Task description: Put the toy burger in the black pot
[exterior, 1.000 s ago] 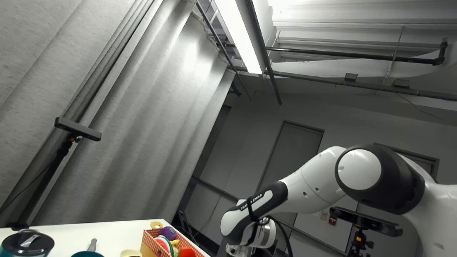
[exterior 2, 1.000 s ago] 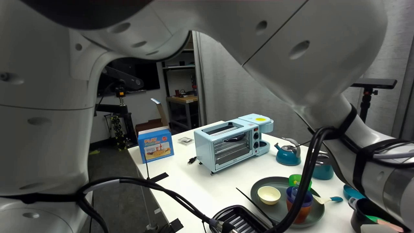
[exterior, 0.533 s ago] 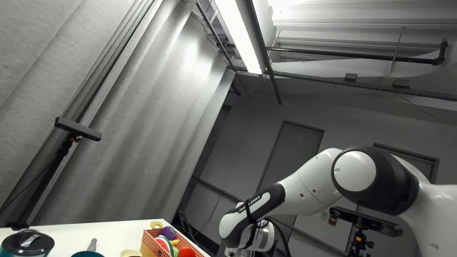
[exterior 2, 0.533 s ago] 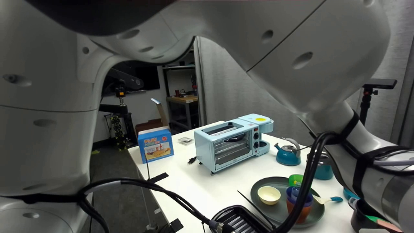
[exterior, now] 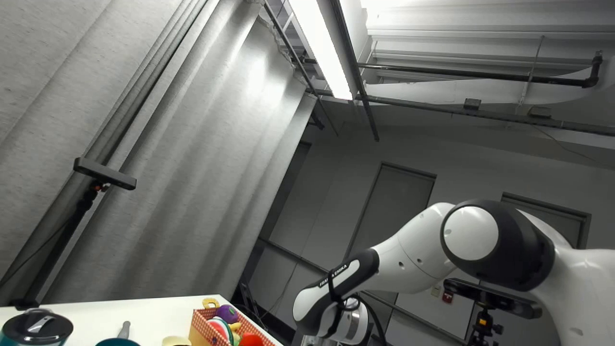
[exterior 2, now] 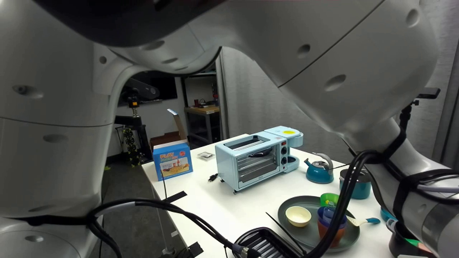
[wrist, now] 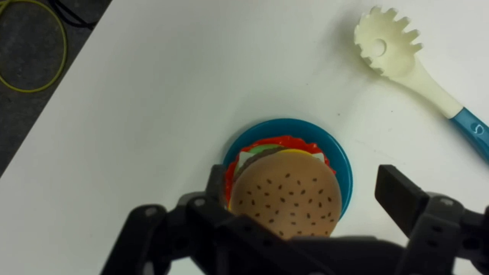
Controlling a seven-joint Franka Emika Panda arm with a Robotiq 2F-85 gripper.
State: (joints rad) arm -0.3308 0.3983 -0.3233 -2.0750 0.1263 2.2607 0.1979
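The toy burger has a tan seeded bun, with red, green, white and yellow layers showing at its far side. It sits on a round blue dish on the white table, in the wrist view. My gripper is open above it. The left finger is close to the burger's left side, and the right finger stands apart, beyond the dish's right rim. I cannot tell whether the left finger touches. The gripper body hides the burger's near edge. A black pot with green and pinkish things inside stands at the lower right in an exterior view, partly behind the arm.
A cream pasta spoon lies right of the dish. The table edge is at left. A gingham basket of toys, toaster oven, kettle, teal pot, grey plate and grill pan stand around.
The arm has sunk lower in both exterior views, with the wrist end shifting slightly down. The table objects have not moved.
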